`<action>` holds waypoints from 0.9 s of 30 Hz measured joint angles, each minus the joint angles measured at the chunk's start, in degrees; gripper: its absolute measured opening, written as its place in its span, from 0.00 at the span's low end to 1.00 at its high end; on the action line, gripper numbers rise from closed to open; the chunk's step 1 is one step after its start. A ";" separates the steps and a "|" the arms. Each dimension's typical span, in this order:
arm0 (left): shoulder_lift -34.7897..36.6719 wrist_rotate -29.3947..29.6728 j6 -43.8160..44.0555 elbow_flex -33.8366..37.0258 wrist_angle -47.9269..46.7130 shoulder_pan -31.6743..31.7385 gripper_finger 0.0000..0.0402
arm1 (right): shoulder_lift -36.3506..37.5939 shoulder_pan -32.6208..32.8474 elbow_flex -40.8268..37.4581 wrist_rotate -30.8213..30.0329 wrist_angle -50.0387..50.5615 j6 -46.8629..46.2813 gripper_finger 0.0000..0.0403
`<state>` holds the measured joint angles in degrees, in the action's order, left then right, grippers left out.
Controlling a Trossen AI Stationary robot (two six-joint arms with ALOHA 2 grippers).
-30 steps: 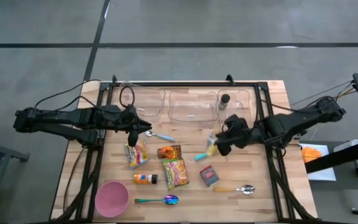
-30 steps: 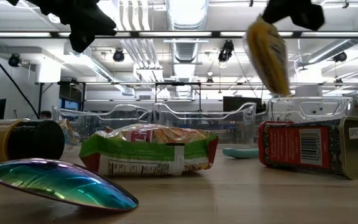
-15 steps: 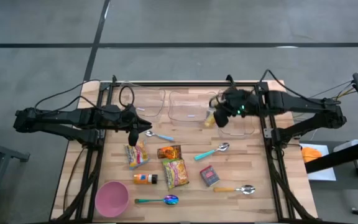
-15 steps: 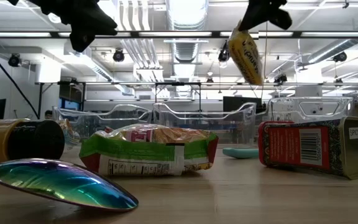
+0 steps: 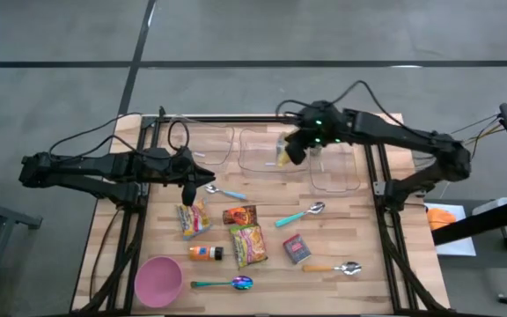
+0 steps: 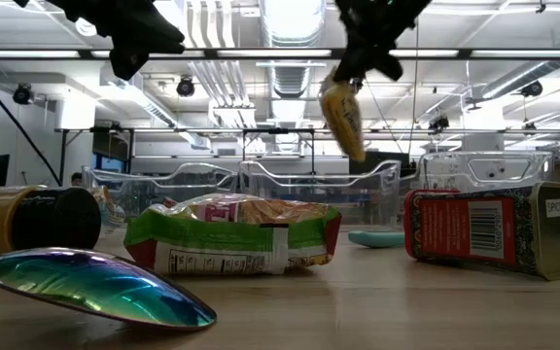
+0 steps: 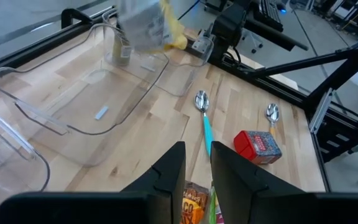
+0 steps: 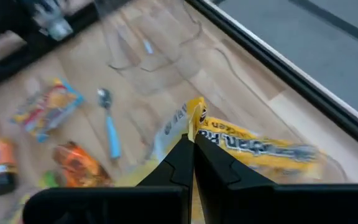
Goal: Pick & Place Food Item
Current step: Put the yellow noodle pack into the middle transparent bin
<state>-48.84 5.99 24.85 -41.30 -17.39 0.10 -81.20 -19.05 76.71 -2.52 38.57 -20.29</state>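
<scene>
A yellow snack packet hangs over the middle clear container at the table's far side, with my right gripper shut on it. The low view shows the packet dangling under the gripper. It also shows in the left wrist view. My left gripper waits at the left, above a colourful packet that lies flat on the table. Its fingers stand a little apart with nothing between them. My right gripper pinches the yellow packet by one end seam between its two fingers. The fingers slant down from above. The packet hangs below them, tilted and lifted clear of the table and of the container.
Clear containers also stand at the far left and far right. On the table lie two more packets, an orange bottle, a red spice tin, a pink bowl and several spoons.
My right gripper has carried the yellow packet from above the table's middle right toward the far edge, then leftward past the right container to over the middle one. It rolled as it went. The packet stays lifted and swings below the fingers.
</scene>
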 joint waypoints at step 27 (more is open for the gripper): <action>0.00 1.12 1.14 0.07 -0.17 0.04 0.21 | -24.47 -4.05 15.86 0.00 21.12 13.32 0.02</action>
<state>-48.84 7.11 25.98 -41.23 -17.56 0.14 -105.67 -23.09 92.56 -2.52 59.69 -6.97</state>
